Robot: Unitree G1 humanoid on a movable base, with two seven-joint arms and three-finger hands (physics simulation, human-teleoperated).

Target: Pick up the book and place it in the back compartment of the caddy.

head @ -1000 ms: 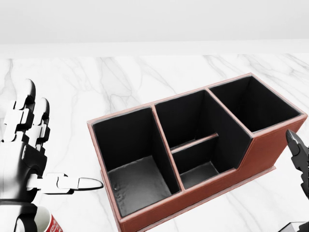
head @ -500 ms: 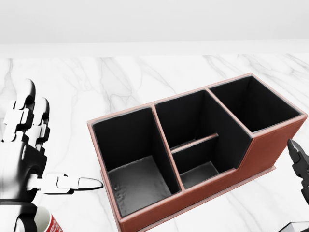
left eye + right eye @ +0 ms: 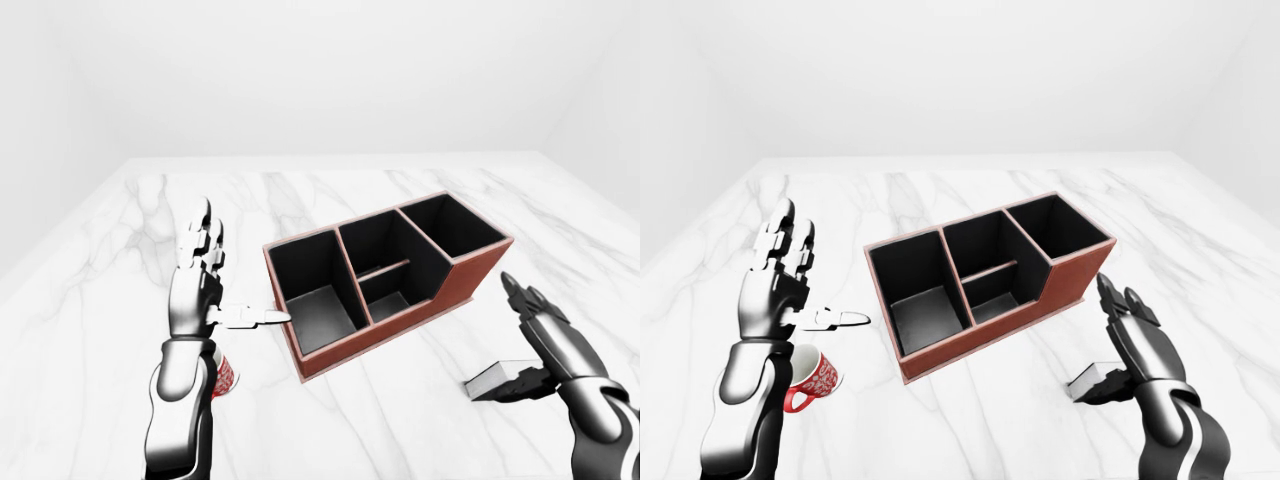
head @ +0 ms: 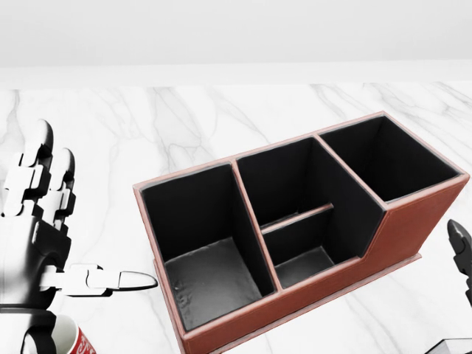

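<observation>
Caddy: a reddish-brown leather-look desk caddy with a black lining (image 3: 385,280) stands on the white marble tabletop (image 3: 110,260), set at an angle, its long axis running from lower left to upper right in the head view.
Compartments: one tall bin at the left end, one tall bin at the right end, and a middle section split by a low divider (the lower half of that section has a cut-down outer wall). All compartments show only black lining.
Book: a thin grey-white book (image 3: 1095,380) lies flat on the marble, below and to the right of the caddy and well apart from it; in the head view only a corner of it shows at the bottom right edge.
Right hand: the dark three-finger right hand (image 3: 1127,345) is just above the book with its fingers spread apart and pointing up the view; the thumb reaches down to the book's near edge, though contact cannot be confirmed. The fingers are not closed round the book.
Left hand: the silver-and-black left hand (image 3: 205,285) is raised to the left of the caddy, fingers apart and upright, thumb pointing toward the caddy's left wall without touching it. It holds nothing.
Mug: a red-and-white patterned mug (image 3: 812,375) stands on the marble beneath the left forearm (partly hidden in the left-eye view).
</observation>
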